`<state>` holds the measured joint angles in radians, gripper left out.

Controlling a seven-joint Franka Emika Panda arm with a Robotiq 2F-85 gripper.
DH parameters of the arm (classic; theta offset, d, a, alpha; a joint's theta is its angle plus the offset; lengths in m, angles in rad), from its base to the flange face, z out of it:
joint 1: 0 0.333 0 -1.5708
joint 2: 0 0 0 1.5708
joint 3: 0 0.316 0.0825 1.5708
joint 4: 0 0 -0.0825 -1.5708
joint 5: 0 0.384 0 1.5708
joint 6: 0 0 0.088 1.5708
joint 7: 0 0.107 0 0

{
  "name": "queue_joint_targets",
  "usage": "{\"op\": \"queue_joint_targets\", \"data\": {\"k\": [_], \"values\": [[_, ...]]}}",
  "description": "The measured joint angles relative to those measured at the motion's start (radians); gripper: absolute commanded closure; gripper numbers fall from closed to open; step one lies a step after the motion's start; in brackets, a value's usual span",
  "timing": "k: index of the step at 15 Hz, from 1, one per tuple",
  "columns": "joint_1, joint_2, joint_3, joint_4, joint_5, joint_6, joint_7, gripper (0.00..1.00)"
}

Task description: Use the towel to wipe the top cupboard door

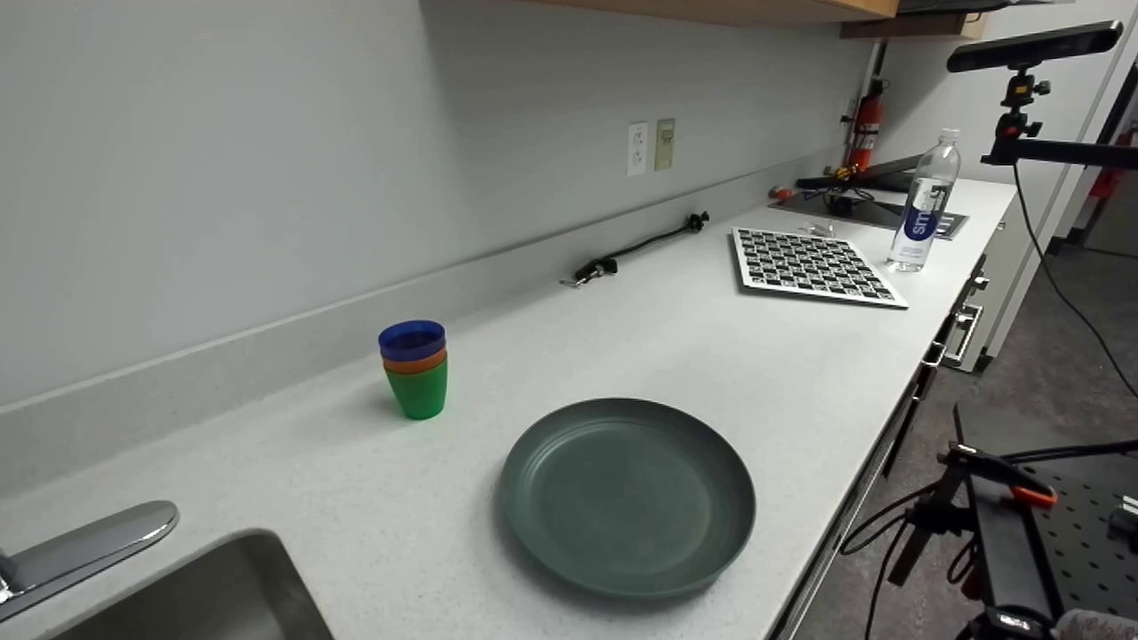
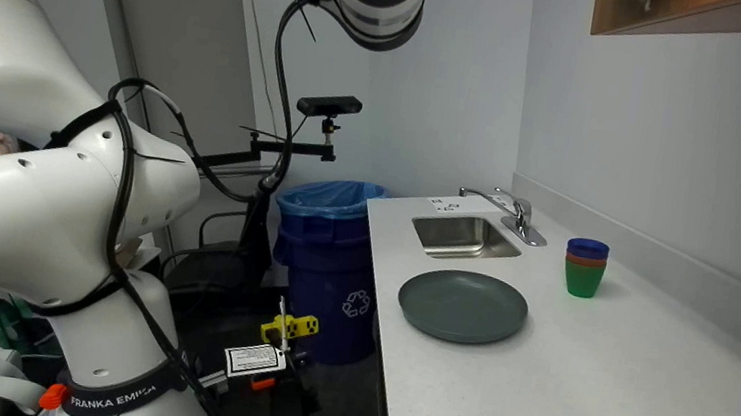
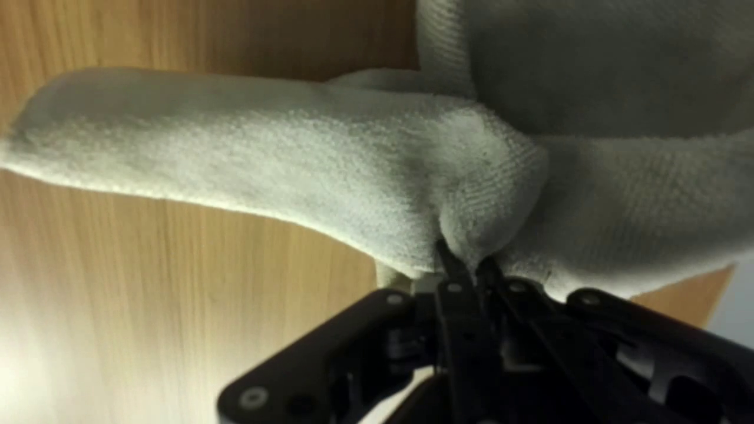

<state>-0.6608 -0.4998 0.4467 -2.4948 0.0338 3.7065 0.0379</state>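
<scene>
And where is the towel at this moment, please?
In the wrist view, the towel spans left to right, pinched in the gripper, with the cupboard door behind it.

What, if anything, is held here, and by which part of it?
An off-white, soft-cloth towel, held by a bunched fold pinched in the black two-fingered tool.

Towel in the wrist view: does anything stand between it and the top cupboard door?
Nothing visible does. The gripper is shut on the towel, and the wood-toned top cupboard door shows behind it. The towel hides part of that door, and whether the two touch I cannot tell.
</scene>
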Motion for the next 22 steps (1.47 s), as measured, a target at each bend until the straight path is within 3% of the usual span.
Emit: {"op": "queue_joint_targets", "data": {"k": [12,14,17,22], "values": [[-0.244,-0.023,0.139,-0.119,0.0,-0.256,-0.064,0.98],[-0.256,-0.022,0.153,-0.119,0.0,-0.294,-0.064,0.98],[-0.213,-0.005,0.131,-0.104,-0.014,-0.323,-0.064,0.98],[0.041,0.002,-0.05,-0.107,-0.062,-0.329,-0.064,0.98]]}}
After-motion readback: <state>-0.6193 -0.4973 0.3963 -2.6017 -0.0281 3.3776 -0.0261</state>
